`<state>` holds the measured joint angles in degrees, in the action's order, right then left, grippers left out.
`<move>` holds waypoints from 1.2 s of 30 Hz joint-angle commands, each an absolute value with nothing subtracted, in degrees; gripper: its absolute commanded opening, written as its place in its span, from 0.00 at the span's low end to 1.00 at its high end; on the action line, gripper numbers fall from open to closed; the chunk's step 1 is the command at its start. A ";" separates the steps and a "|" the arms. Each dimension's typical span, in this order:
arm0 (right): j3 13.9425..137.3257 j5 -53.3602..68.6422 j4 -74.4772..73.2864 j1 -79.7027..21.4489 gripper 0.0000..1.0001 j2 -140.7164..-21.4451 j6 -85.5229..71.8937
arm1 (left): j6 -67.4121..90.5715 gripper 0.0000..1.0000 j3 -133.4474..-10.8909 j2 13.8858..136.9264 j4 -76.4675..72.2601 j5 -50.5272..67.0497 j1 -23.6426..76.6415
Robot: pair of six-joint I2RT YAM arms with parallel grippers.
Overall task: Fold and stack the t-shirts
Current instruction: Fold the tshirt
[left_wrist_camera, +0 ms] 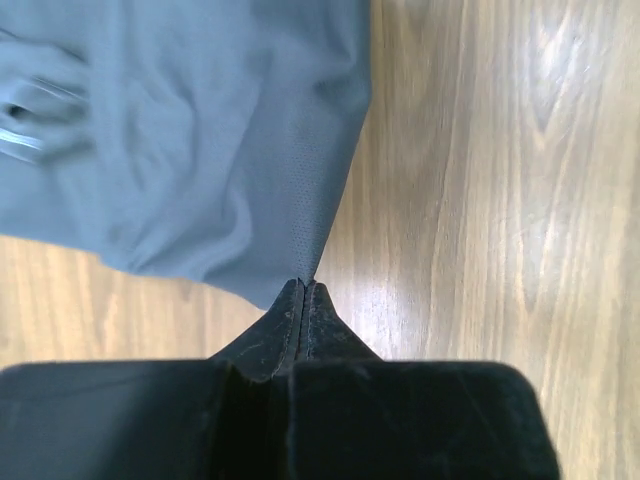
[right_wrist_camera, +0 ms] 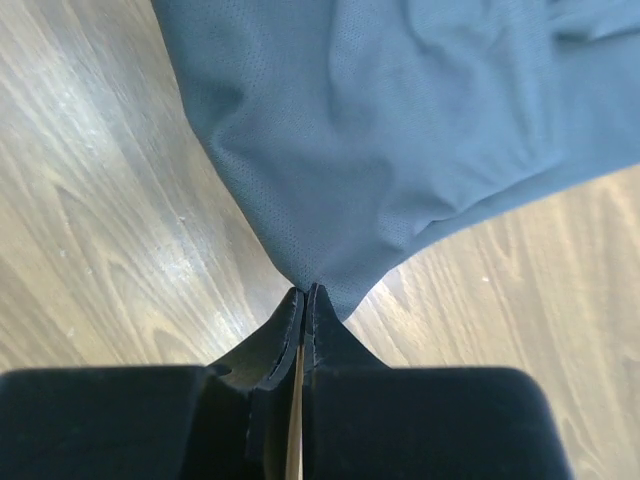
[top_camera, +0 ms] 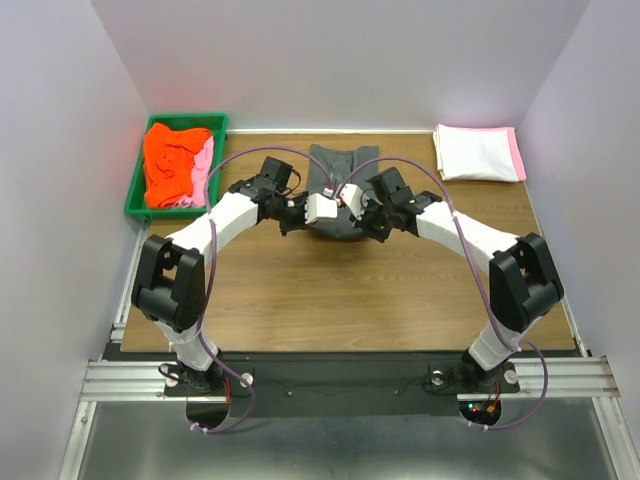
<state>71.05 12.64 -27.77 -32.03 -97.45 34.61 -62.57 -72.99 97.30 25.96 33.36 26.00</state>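
Observation:
A dark charcoal grey t-shirt (top_camera: 343, 162) lies on the wooden table at the middle back, its neck toward the far edge. My left gripper (top_camera: 292, 221) is shut on the shirt's near left corner. In the left wrist view the cloth (left_wrist_camera: 200, 150) runs up from the pinched tips (left_wrist_camera: 303, 285). My right gripper (top_camera: 380, 227) is shut on the near right corner. The right wrist view shows the cloth (right_wrist_camera: 400, 130) rising from the closed tips (right_wrist_camera: 305, 292). The near hem looks lifted and bunched between the two grippers.
A green plastic bin (top_camera: 135, 190) at the back left holds a crumpled orange-red t-shirt (top_camera: 170, 160) and a light pink one (top_camera: 205, 165). At the back right lies a folded white t-shirt (top_camera: 472, 152) on a pink one (top_camera: 518, 155). White walls enclose the table.

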 commanded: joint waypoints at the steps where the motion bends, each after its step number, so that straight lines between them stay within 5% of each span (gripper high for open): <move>1: 73.04 12.65 -31.64 -32.87 0.00 -93.17 34.89 | -62.66 0.00 -74.28 92.82 31.90 36.38 26.19; 11: 69.44 20.91 -43.40 -34.36 0.01 -84.91 37.17 | -66.27 0.00 -64.87 82.53 39.80 39.46 31.28; 18: 61.70 23.19 -48.77 -45.17 0.00 -73.75 36.66 | -67.15 0.00 -61.52 75.42 50.26 48.24 36.90; 25: 64.76 27.59 -54.49 -47.37 0.01 -72.33 36.04 | -71.45 0.00 -62.31 72.60 63.88 52.91 40.25; 36: 69.08 24.78 -55.28 -46.67 0.00 -75.58 38.22 | -73.03 0.00 -69.60 78.66 63.98 49.75 34.90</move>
<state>65.21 25.28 -54.72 -46.94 -74.63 36.60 -70.59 -65.04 76.93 61.98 49.04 37.26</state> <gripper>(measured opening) 0.022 0.017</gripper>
